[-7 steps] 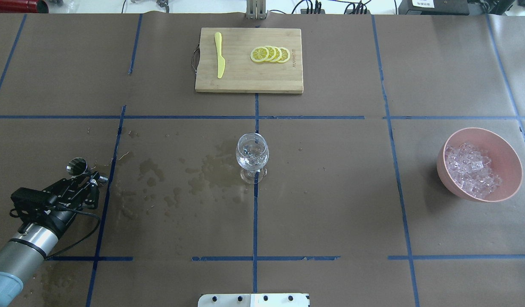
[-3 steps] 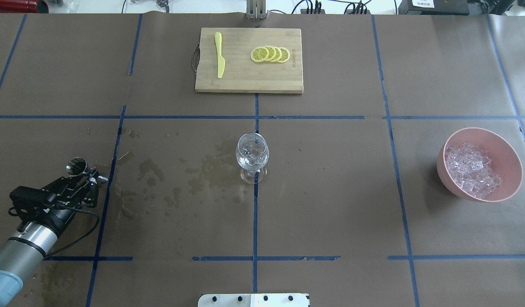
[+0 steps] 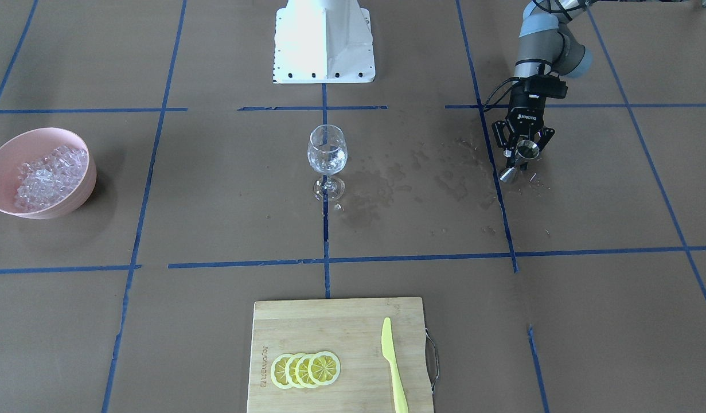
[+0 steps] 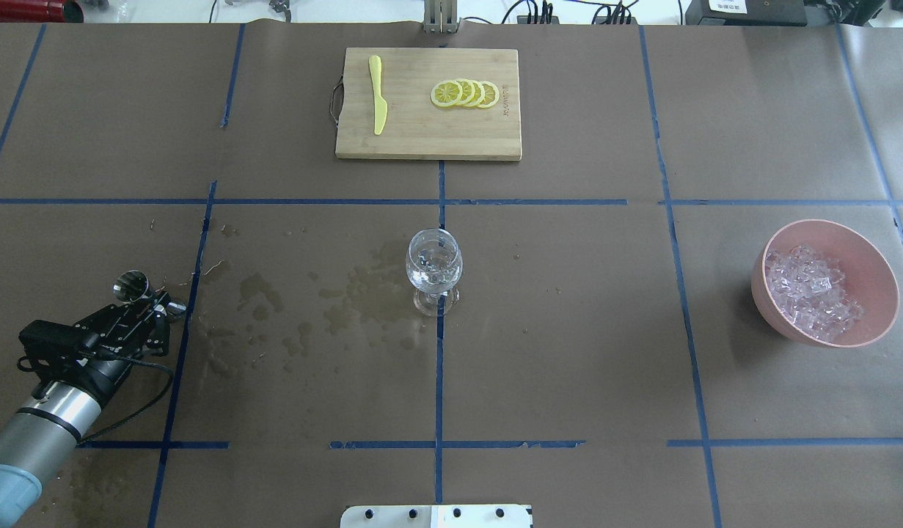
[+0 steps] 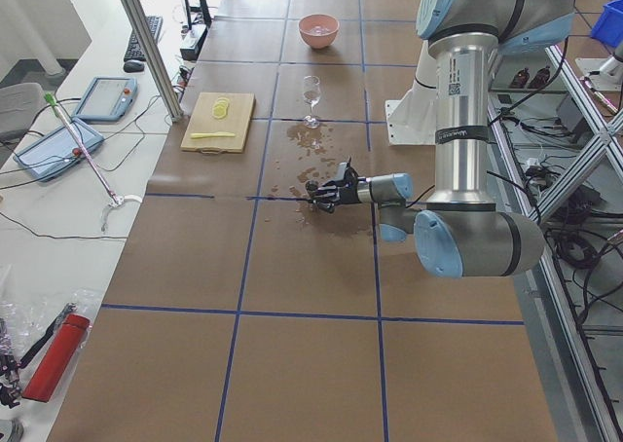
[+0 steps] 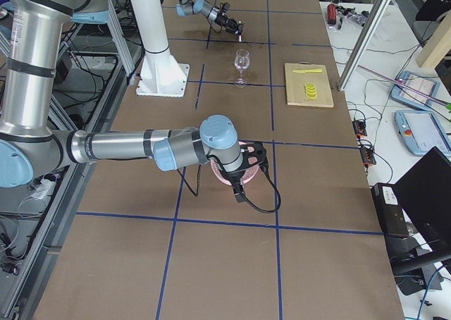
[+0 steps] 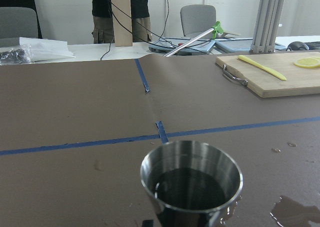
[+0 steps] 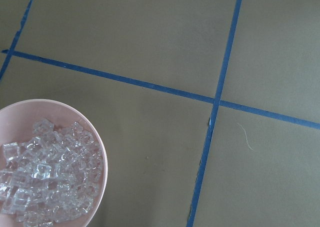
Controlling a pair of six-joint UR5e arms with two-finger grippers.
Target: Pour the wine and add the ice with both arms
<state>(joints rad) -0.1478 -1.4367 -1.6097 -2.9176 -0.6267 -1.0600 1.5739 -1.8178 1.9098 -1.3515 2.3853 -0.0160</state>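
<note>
The left gripper (image 4: 155,301) is clamping the jigger (image 4: 131,287) at its waist, with the wine (image 7: 190,188) lying dark inside. The glass (image 4: 434,268) is standing well apart, at the jigger's 3 o'clock. The carry is best done level and slow, tipping only once the lip is over the rim. The right gripper (image 6: 248,158) is hovering by the ice (image 4: 810,293); its jaws stand wide open.

Opposed overhead and front cameras share the ice (image 4: 810,292).

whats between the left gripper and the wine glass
Only wet spill stains and a blue tape line, in the overhead view, between the left gripper holding the steel cup and the wine glass.
</note>
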